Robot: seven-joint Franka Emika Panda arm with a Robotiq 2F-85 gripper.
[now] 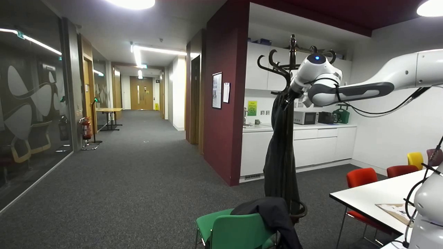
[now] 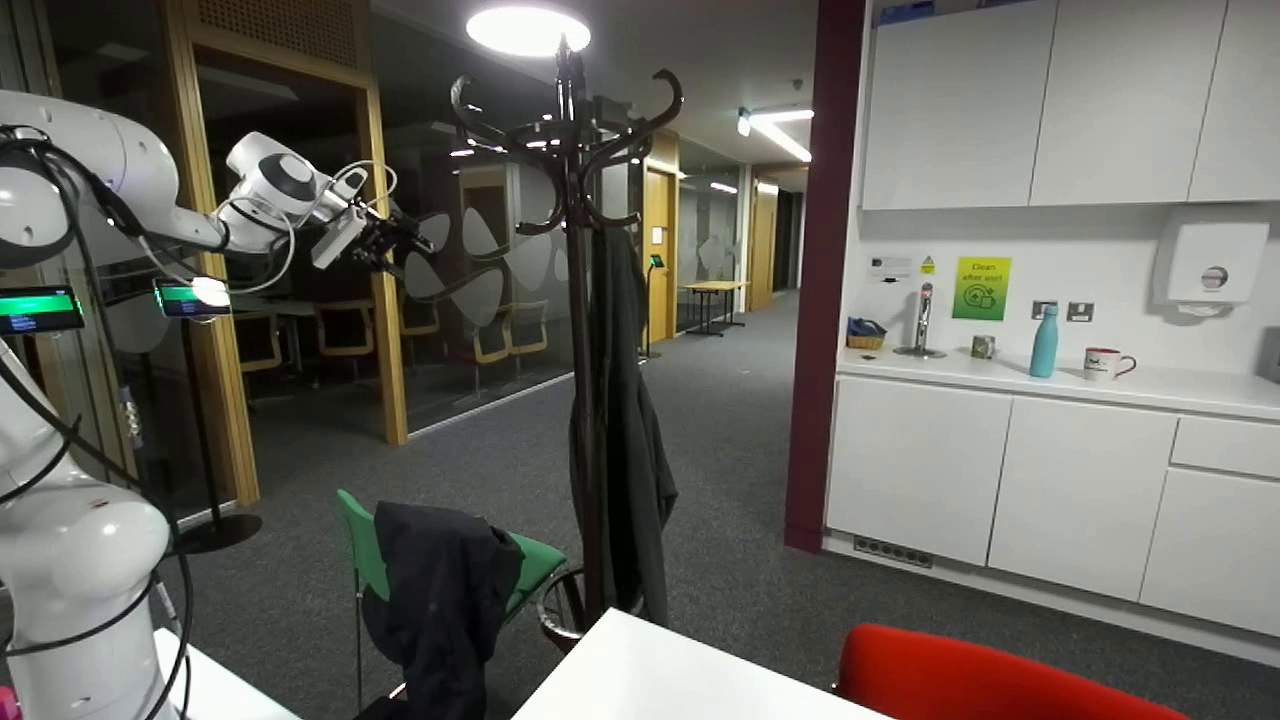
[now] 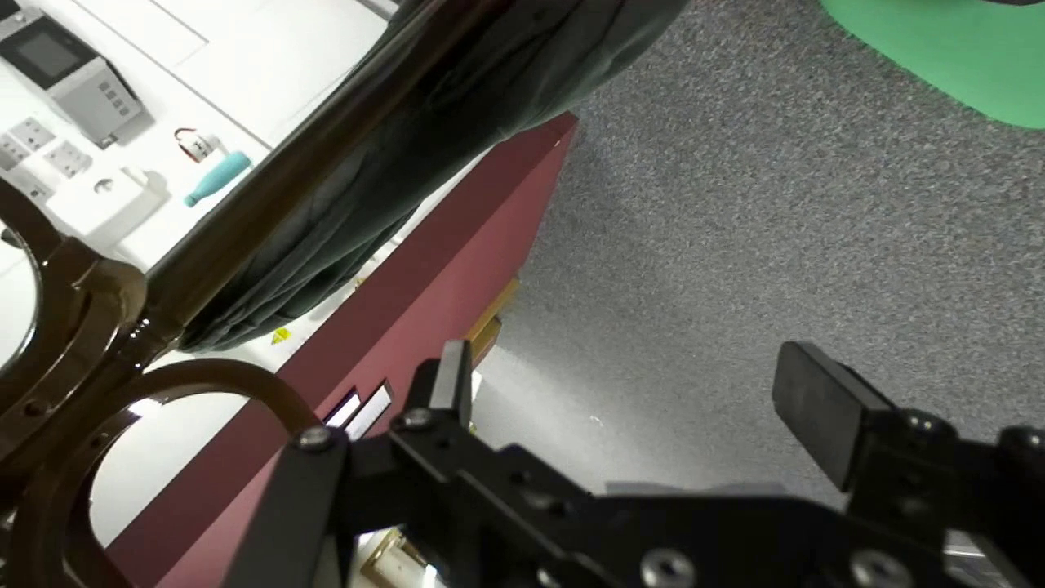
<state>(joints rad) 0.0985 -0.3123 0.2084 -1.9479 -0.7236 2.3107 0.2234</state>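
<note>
One gripper (image 3: 624,380), spread wide, near a rack (image 2: 583,330).
Rack's long axis vertical, hooked end (image 2: 571,135) uppermost; a dark coat (image 2: 630,430) hanging lengthwise from that end.

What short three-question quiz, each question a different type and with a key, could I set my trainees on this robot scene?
1. True or false: the jaws are closed on a garment.
2. Multiple choice: over the back of what is the dark jacket draped?
A) a red chair
B) the green chair
C) the microwave
3. Fill in the blank: the long dark garment hangs on the ____.

Key
1. False: they stand open, with nothing between them in the wrist view.
2. B.
3. Coat stand.
</note>
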